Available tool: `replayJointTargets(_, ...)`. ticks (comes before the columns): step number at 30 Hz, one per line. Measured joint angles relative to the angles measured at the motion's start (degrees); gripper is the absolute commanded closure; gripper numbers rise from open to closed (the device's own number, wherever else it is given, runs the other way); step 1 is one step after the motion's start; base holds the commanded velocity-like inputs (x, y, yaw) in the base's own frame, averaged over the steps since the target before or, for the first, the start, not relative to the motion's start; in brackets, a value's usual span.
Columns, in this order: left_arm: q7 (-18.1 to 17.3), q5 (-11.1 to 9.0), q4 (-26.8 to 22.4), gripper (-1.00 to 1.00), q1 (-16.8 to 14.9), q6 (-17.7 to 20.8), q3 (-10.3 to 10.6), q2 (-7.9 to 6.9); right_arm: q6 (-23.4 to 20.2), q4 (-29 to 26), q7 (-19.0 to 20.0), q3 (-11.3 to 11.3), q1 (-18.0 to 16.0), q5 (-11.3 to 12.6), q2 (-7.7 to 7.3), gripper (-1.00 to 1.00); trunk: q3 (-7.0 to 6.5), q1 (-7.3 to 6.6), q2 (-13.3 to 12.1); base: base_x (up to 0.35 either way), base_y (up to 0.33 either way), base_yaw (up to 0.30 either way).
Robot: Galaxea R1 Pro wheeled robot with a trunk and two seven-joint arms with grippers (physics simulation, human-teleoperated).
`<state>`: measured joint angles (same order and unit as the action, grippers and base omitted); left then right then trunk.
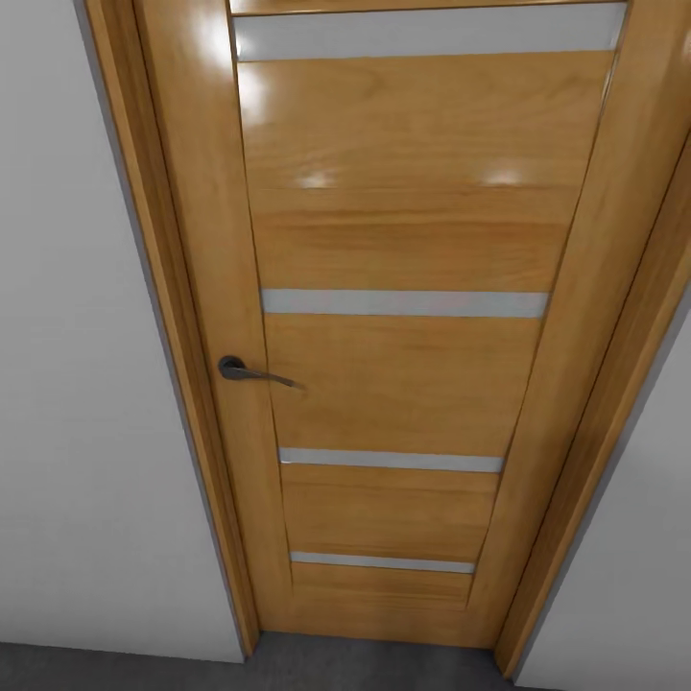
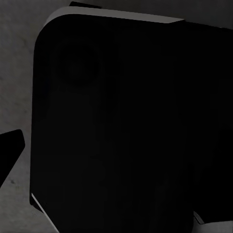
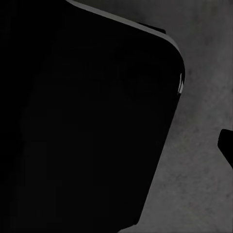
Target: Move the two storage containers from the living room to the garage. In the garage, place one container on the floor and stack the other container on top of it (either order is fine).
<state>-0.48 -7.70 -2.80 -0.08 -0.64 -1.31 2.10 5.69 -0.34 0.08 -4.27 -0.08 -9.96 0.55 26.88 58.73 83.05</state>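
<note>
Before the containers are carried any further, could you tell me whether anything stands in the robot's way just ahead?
Yes: a wooden panel door stands shut in its frame directly ahead in the head view, its dark lever handle on the left side. Pale walls flank it, and grey floor runs to its foot.

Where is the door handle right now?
In the head view, the dark metal handle sits on the left side of the wooden panel door, about mid-height, close to the door frame and pale wall.
</note>
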Motion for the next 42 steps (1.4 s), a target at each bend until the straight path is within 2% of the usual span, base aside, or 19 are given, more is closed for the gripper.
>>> replayJointTargets(11,0.0,0.0,0.0,-1.0,0.0,0.0,0.0,0.0,-0.4,0.0,-0.2,0.3,0.0,0.4,0.07,-1.0,0.0,0.0,0.0,0.0,0.0,-0.074)
replayJointTargets(42,0.0,0.0,0.0,-1.0,0.0,0.0,0.0,0.0,0.1,0.0,0.0,-0.1,0.0,-0.2,0.0,-1.0,0.0,0.0,0.0,0.0,0.0,-0.002)
